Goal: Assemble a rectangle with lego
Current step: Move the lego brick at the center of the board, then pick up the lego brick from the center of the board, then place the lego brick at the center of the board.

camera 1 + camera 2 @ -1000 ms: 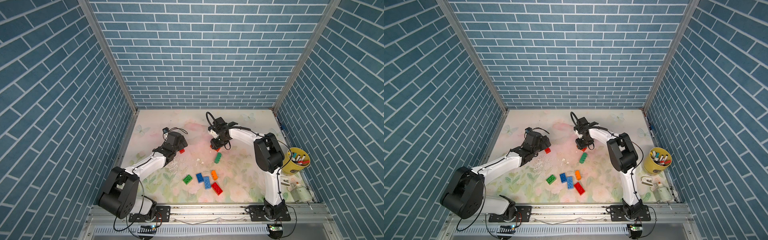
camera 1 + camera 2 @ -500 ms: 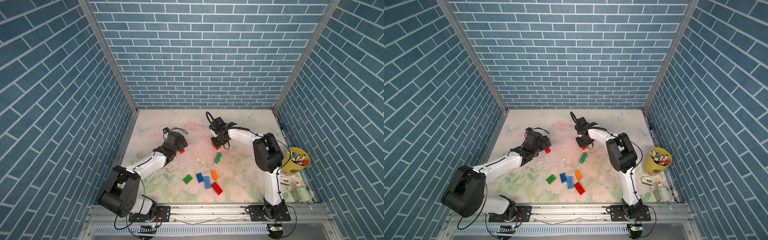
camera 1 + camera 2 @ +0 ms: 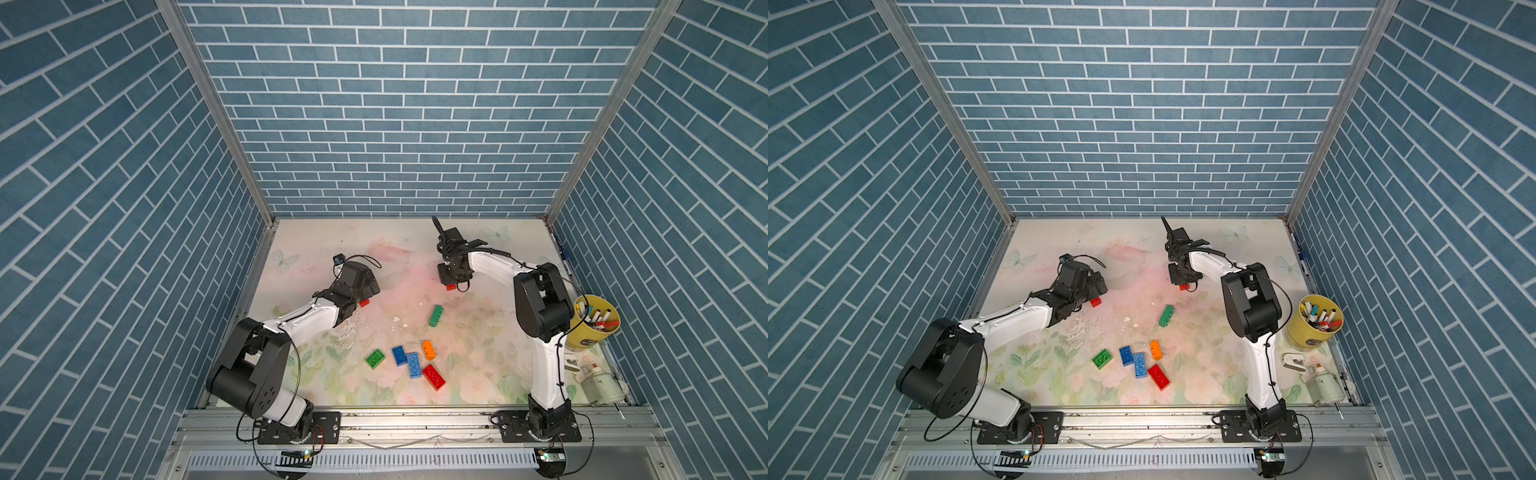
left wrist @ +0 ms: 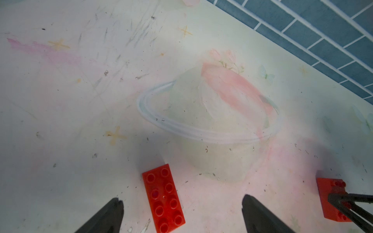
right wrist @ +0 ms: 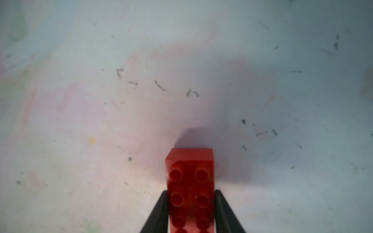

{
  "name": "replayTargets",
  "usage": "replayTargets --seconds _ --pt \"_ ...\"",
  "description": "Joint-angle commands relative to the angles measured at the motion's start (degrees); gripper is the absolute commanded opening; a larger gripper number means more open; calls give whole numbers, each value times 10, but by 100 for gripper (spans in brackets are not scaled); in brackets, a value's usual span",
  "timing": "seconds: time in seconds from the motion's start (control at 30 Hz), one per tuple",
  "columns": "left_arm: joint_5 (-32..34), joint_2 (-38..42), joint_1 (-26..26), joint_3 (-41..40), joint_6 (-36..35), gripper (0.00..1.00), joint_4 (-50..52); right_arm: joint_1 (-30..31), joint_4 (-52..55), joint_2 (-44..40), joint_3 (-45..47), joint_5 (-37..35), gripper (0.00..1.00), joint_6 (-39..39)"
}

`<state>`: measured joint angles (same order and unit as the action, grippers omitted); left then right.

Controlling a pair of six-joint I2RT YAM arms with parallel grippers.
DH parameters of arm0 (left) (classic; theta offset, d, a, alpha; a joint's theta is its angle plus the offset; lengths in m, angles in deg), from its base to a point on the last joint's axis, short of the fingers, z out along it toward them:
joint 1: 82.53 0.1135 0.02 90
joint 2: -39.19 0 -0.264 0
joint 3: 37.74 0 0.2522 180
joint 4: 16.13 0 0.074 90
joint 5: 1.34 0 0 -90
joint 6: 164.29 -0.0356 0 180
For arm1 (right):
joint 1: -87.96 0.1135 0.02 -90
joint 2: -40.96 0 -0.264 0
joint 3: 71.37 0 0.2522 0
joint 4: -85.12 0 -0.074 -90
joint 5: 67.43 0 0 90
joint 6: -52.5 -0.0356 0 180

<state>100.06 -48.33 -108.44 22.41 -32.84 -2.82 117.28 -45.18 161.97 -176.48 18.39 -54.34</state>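
My left gripper (image 4: 181, 198) hangs open low over a red lego brick (image 4: 163, 198) that lies flat, studs up, nearer one finger; in both top views this brick (image 3: 364, 303) (image 3: 1096, 302) peeks out beside the wrist. My right gripper (image 5: 191, 192) is shut on a second red brick (image 5: 190, 181) across its short sides, at mid-back of the table (image 3: 450, 286). Near the front lie a green brick (image 3: 375, 359), two blue bricks (image 3: 400, 355) (image 3: 413, 365), an orange one (image 3: 429, 349) and a red one (image 3: 434, 377). Another green brick (image 3: 435, 315) lies alone mid-table.
A yellow cup of marker pens (image 3: 596, 326) stands at the right edge, with a white bottle (image 3: 600, 380) and a small white item (image 3: 571, 361) in front of it. Blue brick-pattern walls close in three sides. White crumbs (image 3: 397, 319) dot the middle.
My right gripper, with its red brick, has shifted slightly right and toward the back wall. The left arm has hardly moved and stays open.
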Motion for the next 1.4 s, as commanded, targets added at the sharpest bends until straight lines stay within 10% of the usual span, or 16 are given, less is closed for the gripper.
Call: replayTargets --seconds 0.0,0.4,0.8,1.17,1.37 --pt "0 -23 -3 24 -1 95 25 1 -4 -23 1 -4 48 -28" --pt "30 -111 -3 81 86 80 110 0 -24 -128 51 17 63 -20" --pt "17 -170 -23 129 95 36 113 -1 -37 -176 88 -8 63 -26" --pt "30 -260 -122 269 51 34 146 -19 -19 -174 98 -14 63 -76" --pt "16 -280 -126 282 42 51 143 -19 -11 -187 115 3 64 -82"
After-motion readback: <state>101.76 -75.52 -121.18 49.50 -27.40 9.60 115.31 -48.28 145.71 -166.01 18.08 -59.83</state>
